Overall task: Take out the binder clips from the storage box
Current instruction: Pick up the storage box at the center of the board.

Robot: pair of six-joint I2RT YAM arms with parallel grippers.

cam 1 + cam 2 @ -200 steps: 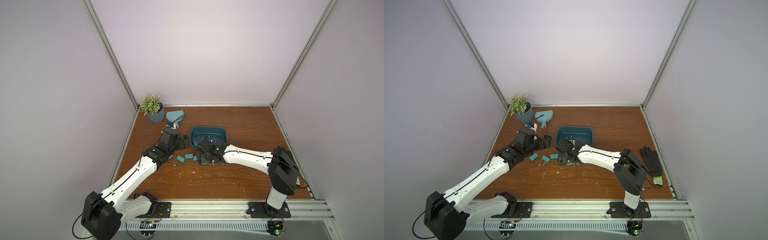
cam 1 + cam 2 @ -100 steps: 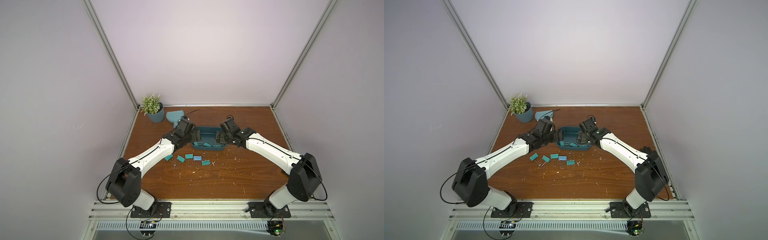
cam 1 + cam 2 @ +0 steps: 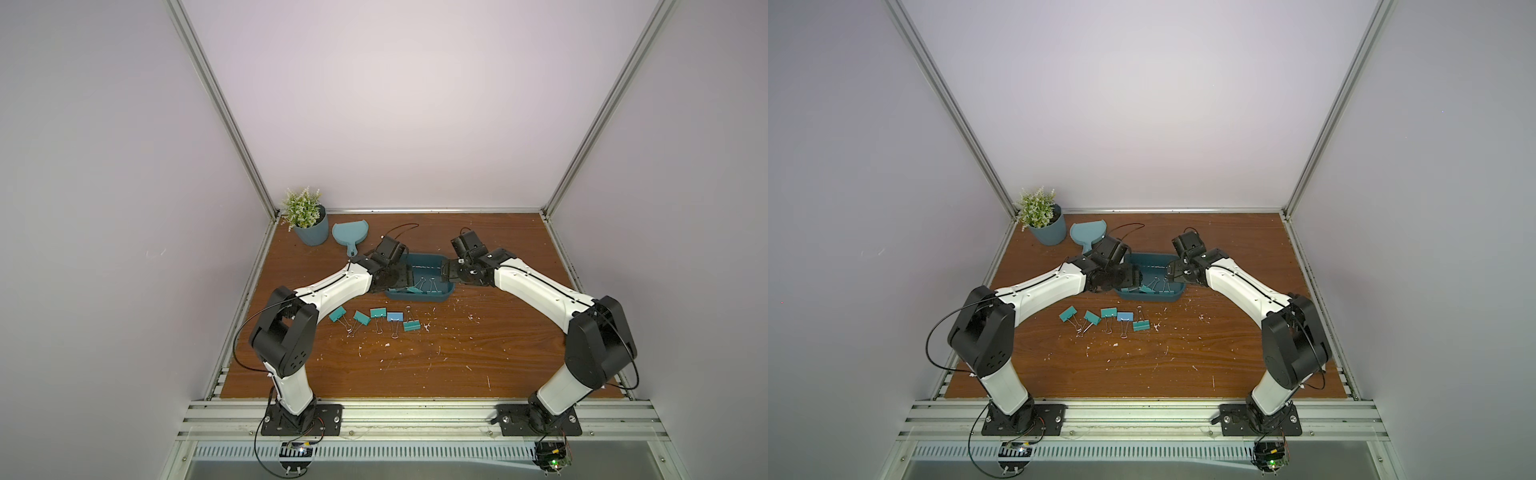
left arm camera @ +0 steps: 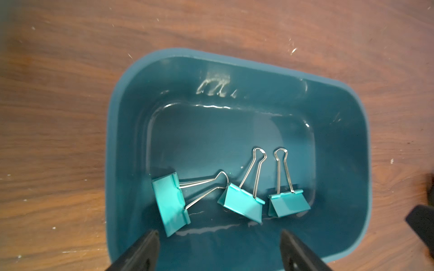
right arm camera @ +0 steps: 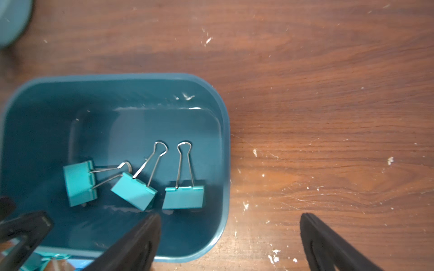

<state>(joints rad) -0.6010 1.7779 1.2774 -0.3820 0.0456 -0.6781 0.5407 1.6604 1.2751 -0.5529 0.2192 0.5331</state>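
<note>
While both arms reached in from the sides, the storage box point(image 3: 424, 262) sat on the brown table point(image 3: 415, 365), a bit toward 12 o'clock from the table's middle in both top views. Three of the binder clips point(image 4: 242, 204) lay inside it. They were green with silver wire loops, and they were close to the box wall on its 6 o'clock side. Two of them were touching, with one clip's body on the other's wire loops. The third lay just beside them, apart.

Five more clips lay out on the table in a row point(image 3: 378, 312), at about 6 o'clock from the box. Four were green, and the light blue clip point(image 3: 395, 316) was fourth in the row counting from the 9 o'clock end.

The left gripper point(image 4: 218, 234) hung over the box at its 9 o'clock end. Its black fingers point(image 4: 145, 248) were spread wide and held nothing. They were above the three clips and did not touch them.

The right gripper point(image 5: 230, 218) hung at the box's 3 o'clock end. It was wide open too, with nothing in it. One finger point(image 5: 141, 237) was over the inside of the box and the other was over the bare table, so the box wall was between them.

A plant pot point(image 3: 311, 232) stood at about 10 o'clock from the box, in the corner. A dustpan point(image 3: 351, 232) lay just beside the pot. Little white specks point(image 3: 471, 318) were all over the wood
</note>
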